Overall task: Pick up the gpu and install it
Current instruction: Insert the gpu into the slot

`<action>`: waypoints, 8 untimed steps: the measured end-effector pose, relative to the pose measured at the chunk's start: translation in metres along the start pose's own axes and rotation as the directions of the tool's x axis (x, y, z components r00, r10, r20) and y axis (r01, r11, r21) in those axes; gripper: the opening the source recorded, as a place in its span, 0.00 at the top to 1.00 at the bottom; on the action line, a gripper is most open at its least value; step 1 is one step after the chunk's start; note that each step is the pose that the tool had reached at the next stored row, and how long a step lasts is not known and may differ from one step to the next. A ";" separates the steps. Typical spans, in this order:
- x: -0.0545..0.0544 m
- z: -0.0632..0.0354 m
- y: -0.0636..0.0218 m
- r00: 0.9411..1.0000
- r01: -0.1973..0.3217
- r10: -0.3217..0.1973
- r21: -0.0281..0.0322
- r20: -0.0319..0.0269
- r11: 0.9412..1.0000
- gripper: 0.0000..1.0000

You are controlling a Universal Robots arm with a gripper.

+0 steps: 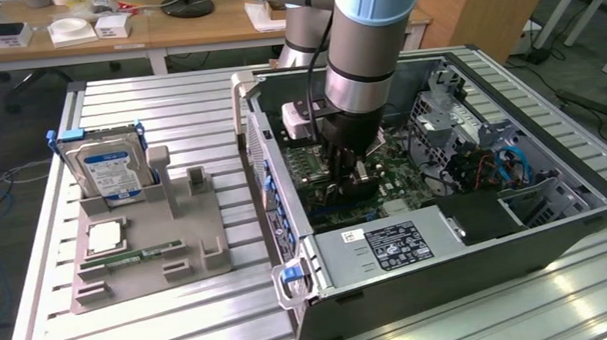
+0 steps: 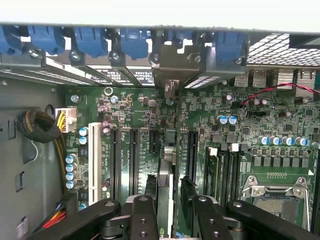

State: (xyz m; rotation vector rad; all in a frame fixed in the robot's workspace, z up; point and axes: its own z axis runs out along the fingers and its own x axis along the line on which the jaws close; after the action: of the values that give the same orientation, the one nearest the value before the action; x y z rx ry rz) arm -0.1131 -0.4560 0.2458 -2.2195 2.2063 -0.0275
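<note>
1. Nearest your wrist camera, the claw [image 2: 170,212] has its black fingers [image 2: 145,217] pressed in on the gpu [image 2: 166,192], which you see edge-on as a thin upright card running away toward the rear slot openings.
2. Largest in the scene, the open computer case [image 1: 556,231] lies on the slatted desk [image 1: 154,108], and your arm [image 1: 365,50] reaches straight down into it over the motherboard [image 1: 408,176].
3. On the exterior view's left, the grey parts holder [image 1: 199,257] carries the hard drive [image 1: 111,168], a processor chip [image 1: 104,236] and a green memory stick [image 1: 131,257]; you can count the pick-up as done, since the card is in the claw and inside the case.
4. From the wrist view, the card's metal bracket [image 2: 171,90] sits up at the rear slot frame, and the card lines up along a black expansion slot [image 2: 192,157] region.
5. Whether the card edge is fully seated you cannot tell; judge the install as under way, not confirmed.
</note>
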 end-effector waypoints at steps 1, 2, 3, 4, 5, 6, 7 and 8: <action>0.000 -0.0001 0.0000 1.000 0.000 0.000 0.000 0.000 1.000 0.66; 0.000 -0.0002 0.0000 1.000 0.000 0.000 0.000 0.000 1.000 0.66; 0.000 -0.0002 0.0000 1.000 0.000 0.000 0.000 0.000 1.000 0.66; 0.000 -0.0002 0.0000 1.000 0.000 0.000 0.000 0.000 1.000 0.66; 0.000 -0.0002 0.0000 1.000 0.000 0.000 0.000 0.000 1.000 0.66; 0.000 -0.0002 0.0000 1.000 0.000 0.000 0.000 0.000 1.000 0.66; 0.000 -0.0002 0.0000 1.000 0.000 0.000 0.000 0.000 1.000 0.66; 0.000 -0.0002 0.0000 1.000 0.000 0.000 0.000 0.000 1.000 0.66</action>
State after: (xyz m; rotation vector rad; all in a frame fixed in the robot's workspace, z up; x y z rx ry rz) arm -0.1131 -0.4561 0.2460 -2.2197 2.2065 -0.0277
